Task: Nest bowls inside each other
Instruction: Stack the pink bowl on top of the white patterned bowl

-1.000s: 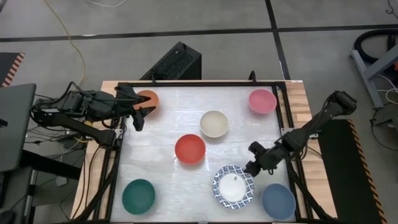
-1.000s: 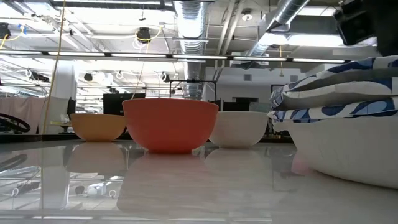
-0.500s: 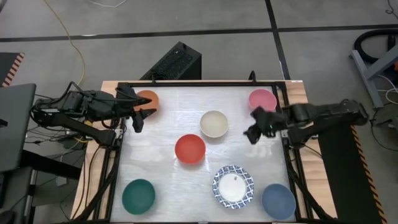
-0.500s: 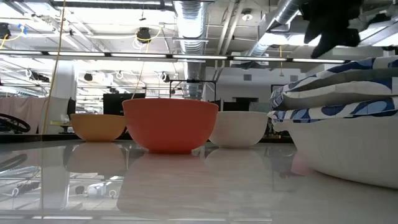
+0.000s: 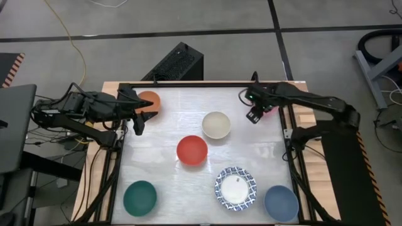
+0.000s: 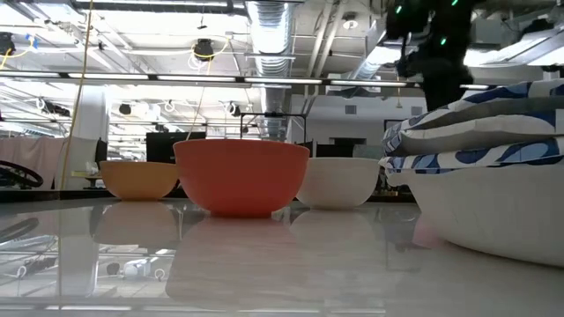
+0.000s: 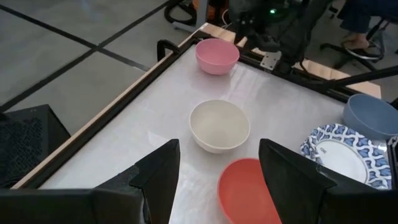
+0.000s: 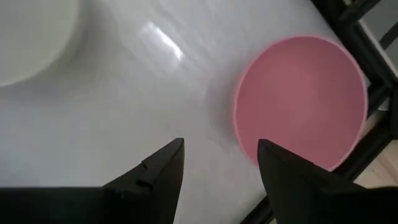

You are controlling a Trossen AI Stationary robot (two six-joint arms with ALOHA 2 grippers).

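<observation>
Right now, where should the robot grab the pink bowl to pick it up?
Probably by the rim. The pink bowl stands upright, open side up, near the table's back right corner, with nothing inside. The right gripper hangs above it, fingers open, beside its edge. Coming straight down, one finger inside and one outside the wall, looks easiest.

Grey floor (image 5: 207, 37) spreads all round, crossed by dark seam lines, and a yellow cable (image 5: 70, 37) snakes over it beyond the tabletop's far left corner. A black box (image 5: 176, 63) sits just past the far edge. Looking level across, an open ceiling carries a ribbed silver duct (image 6: 273, 22) and fluorescent strip lights (image 6: 159, 77); further back, possibly shelving or benches, hard to make out
</observation>
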